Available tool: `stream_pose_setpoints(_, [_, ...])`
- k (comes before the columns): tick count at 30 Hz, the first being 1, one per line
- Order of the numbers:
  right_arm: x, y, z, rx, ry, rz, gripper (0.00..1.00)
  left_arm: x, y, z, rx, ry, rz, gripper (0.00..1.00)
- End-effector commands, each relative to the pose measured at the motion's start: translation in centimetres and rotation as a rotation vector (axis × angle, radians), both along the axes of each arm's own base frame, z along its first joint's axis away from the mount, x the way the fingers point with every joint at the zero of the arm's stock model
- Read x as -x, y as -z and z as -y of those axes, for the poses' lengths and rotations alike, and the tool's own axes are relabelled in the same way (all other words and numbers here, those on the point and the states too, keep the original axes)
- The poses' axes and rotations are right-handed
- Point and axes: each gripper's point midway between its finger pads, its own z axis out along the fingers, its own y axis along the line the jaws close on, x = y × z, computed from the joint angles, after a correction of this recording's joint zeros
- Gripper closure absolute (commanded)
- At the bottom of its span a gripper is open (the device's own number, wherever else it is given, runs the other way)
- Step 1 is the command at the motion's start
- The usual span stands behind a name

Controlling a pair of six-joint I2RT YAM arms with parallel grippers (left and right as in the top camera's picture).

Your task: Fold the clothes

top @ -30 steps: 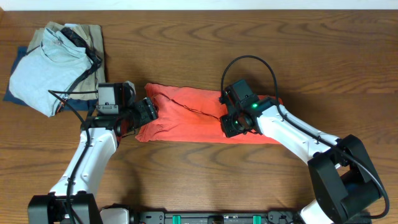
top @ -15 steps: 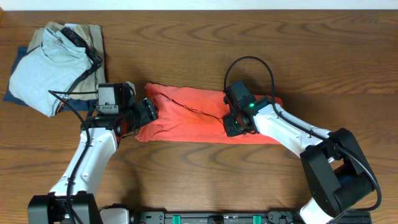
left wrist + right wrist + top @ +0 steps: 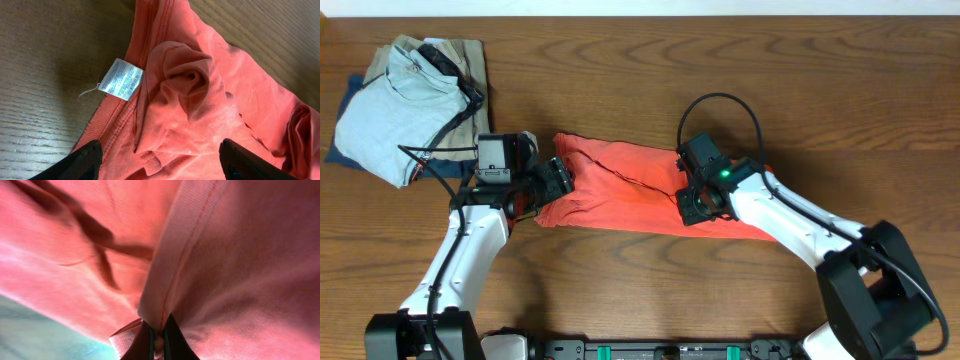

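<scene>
Though overhead hides it, right gripper (image 3: 158, 332) pinches the T-shirt (image 3: 620, 190) seam; left gripper (image 3: 167, 161) stands wide, empty.

A dark wooden table (image 3: 720, 60) with strong grain carries a coral-red T-shirt (image 3: 620, 195), folded into a long, mostly flat band across its middle. At the far left corner sits a pile, well apart from the T-shirt: a light blue shirt (image 3: 390, 125) on top, a tan garment (image 3: 460, 55) behind it, and dark blue cloth (image 3: 340, 155) showing underneath.
</scene>
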Motion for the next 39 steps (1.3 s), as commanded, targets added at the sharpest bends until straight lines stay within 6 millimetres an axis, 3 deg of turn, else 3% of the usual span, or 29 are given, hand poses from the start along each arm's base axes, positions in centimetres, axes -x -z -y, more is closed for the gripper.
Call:
stream_pose_setpoints(1, [0.9, -0.7, -1.2, -0.058, -0.019, -0.022, 0.98, 0.2, 0.6, -0.2, -0.009, 0.002, -0.016, 0.23])
stream_pose_setpoints(5, [1.5, -0.6, -1.4, -0.069, -0.071, -0.040, 0.83, 0.2, 0.6, -0.2, -0.009, 0.002, -0.016, 0.23])
stream_pose_setpoints(10, [-0.2, -1.5, 0.2, -0.035, -0.022, 0.018, 0.72, 0.2, 0.6, -0.2, -0.009, 0.002, -0.016, 0.23])
stream_pose_setpoints(13, [-2.3, -3.2, 2.2, -0.024, 0.049, 0.091, 0.71, 0.2, 0.6, -0.2, -0.009, 0.002, -0.016, 0.23])
stream_pose_setpoints(16, [-4.4, -5.2, 5.7, 0.016, 0.153, 0.180, 0.73, 0.2, 0.6, -0.2, -0.009, 0.002, -0.016, 0.23])
stream_pose_setpoints(20, [-5.8, -6.2, 8.6, 0.009, 0.245, 0.208, 0.80, 0.2, 0.6, -0.2, -0.009, 0.002, -0.018, 0.23])
stream_pose_setpoints(23, [-5.9, -6.0, 8.1, -0.088, 0.249, 0.166, 0.76, 0.2, 0.8, -0.2, -0.009, 0.002, -0.023, 0.23])
stream_pose_setpoints(26, [-5.9, -5.7, 6.7, -0.160, 0.221, 0.138, 0.56, 0.2, 0.8, -0.2, -0.009, 0.002, -0.023, 0.23])
stream_pose_setpoints(28, [-5.9, -5.3, 5.7, -0.181, 0.198, 0.127, 0.48, 0.2, 0.8, -0.2, -0.009, 0.002, -0.023, 0.23])
stream_pose_setpoints(33, [-6.0, -2.9, 2.8, -0.185, 0.140, 0.106, 0.45, 0.3, 0.8, -0.2, -0.009, 0.002, -0.023, 0.23])
stream_pose_setpoints(39, [-6.9, 0.6, 1.0, -0.165, 0.165, 0.099, 0.42, 0.3, 0.8, -0.2, -0.009, 0.002, -0.023, 0.23])
